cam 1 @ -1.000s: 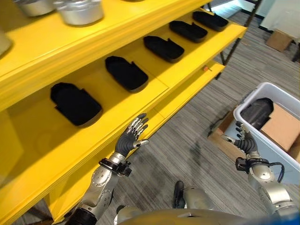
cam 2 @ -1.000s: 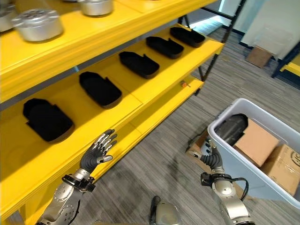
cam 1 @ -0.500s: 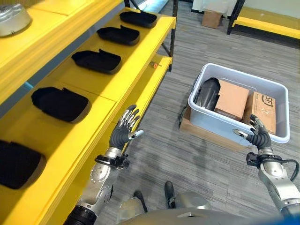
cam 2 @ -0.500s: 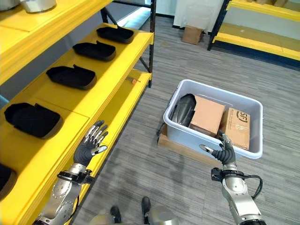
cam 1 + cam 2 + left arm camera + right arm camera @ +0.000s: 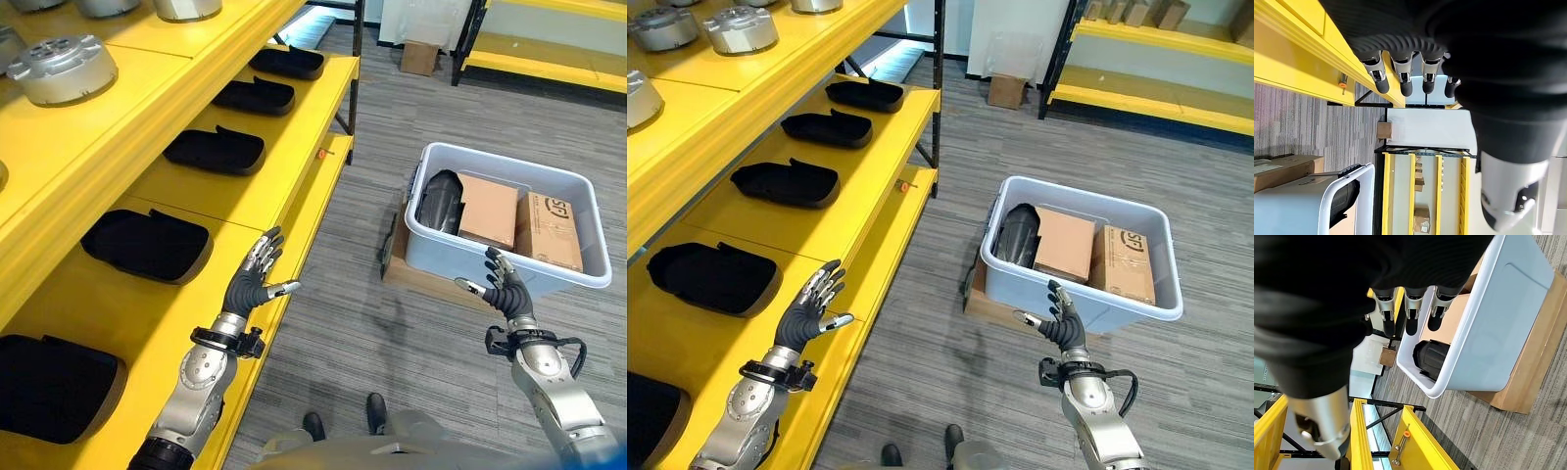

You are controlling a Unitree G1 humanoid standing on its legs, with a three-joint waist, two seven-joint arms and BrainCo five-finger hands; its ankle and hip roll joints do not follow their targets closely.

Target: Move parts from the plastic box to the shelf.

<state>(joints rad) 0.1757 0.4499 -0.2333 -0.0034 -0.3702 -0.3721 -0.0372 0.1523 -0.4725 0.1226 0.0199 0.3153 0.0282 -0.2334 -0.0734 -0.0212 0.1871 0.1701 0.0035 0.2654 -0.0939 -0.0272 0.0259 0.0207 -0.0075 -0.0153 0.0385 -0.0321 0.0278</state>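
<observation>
both hands empty beside the yellow shelf (image 5: 294, 181)
left hand (image 5: 247, 287) and right hand (image 5: 506, 294) hover with fingers spread; dark part (image 5: 438, 201) lies in the plastic box (image 5: 490, 262) on the floor, beside cardboard boxes (image 5: 488, 210).

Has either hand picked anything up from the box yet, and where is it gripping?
Nothing is held. The left hand is open by the yellow shelf, and the right hand is open in front of the plastic box.
</observation>
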